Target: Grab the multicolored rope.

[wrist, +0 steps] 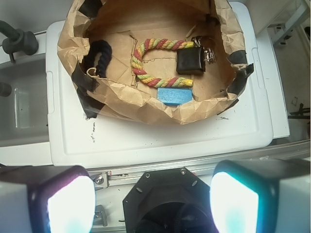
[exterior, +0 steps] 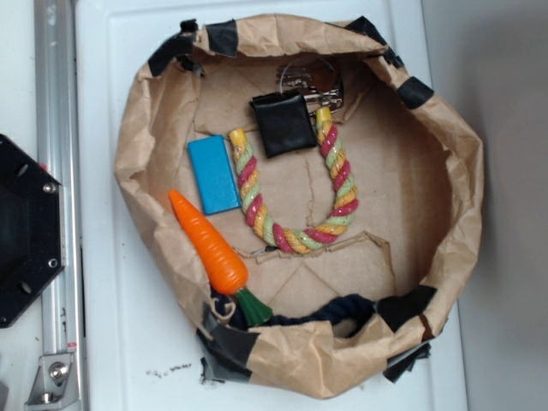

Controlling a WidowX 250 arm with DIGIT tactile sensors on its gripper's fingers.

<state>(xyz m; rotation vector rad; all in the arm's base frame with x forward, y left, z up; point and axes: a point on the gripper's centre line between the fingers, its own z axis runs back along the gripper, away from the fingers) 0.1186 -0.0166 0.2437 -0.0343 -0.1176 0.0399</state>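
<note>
A: The tool [wrist: 150, 194] hangs high above the table [wrist: 160, 141], jaws spread wide and empty, well apart from everything. By my reading the approach has not begun.

B: And the target?

A: The multicolored rope [exterior: 295, 193] lies in a U on the floor of the paper bag [exterior: 137, 154], its bend toward 6 o'clock in the exterior view. Next comes a descent over one strand, then closing.

B: What else is in there?

A: A blue block [exterior: 212, 174] at 9 o'clock of the rope, a toy carrot [exterior: 211, 246] at 8, a black pouch [exterior: 282, 123] between its ends, a dark navy rope [exterior: 334, 310] at 6.
</note>
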